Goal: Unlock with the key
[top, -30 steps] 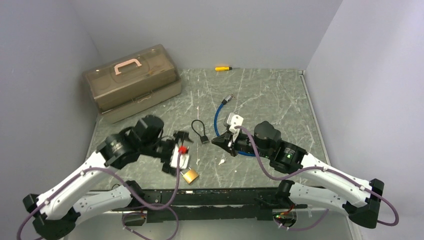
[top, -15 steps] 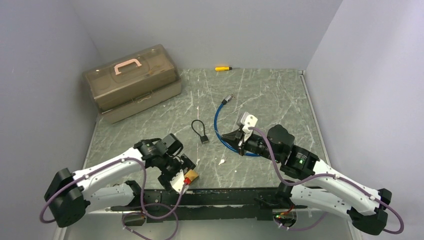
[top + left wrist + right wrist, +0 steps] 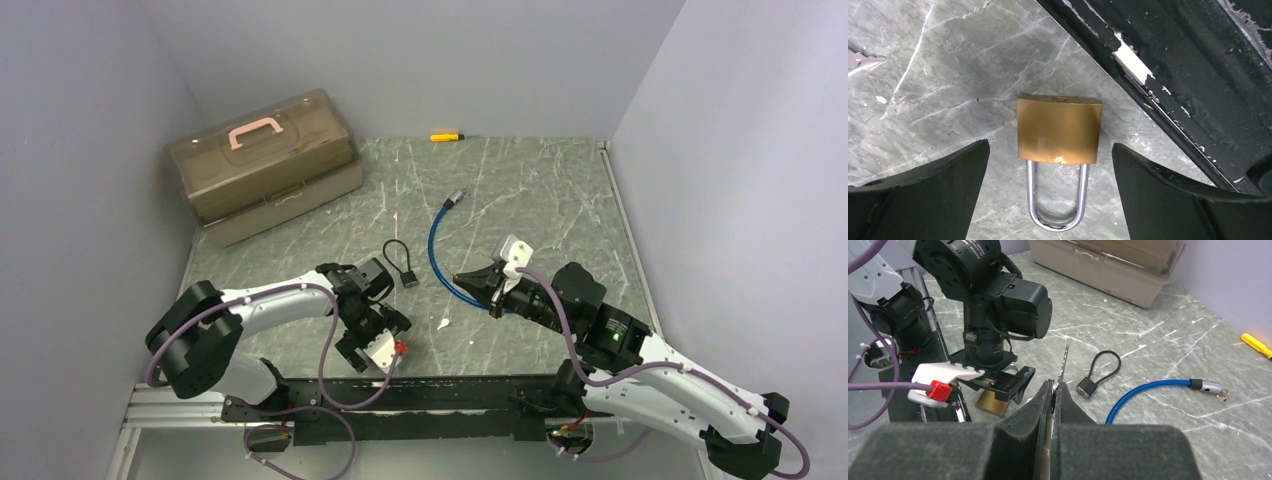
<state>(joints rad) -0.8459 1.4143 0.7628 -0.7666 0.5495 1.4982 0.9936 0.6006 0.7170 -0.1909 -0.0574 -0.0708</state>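
Fingers on the left arm, the left fingers point(image 3: 923, 195), are spread as wide as they go and hold nothing. They hang straight over the brass padlock point(image 3: 1058, 130), one on each side of its body and not touching it. The padlock lies flat on the grey marbled surface point(image 3: 948, 60), just beside the black rail point(image 3: 1198, 75) at the near edge. Its shackle point(image 3: 1055, 220) appears seated in the body, so it is probably locked, and the keyhole end is turned toward the rail. The right fingers point(image 3: 1023, 425) are pressed together on the key point(image 3: 1065, 365), whose blade sticks up out of the pinch, and they wait well apart from the padlock, above the middle of the surface. By my reading the step in hand is securing the padlock: the key is already held, the lock not yet. The next move calls for the left fingers to come down and close squarely on the sides of the brass body. They should then lift it and turn the keyhole away from the rail toward the right arm, so that the blade has a clear, straight line in.
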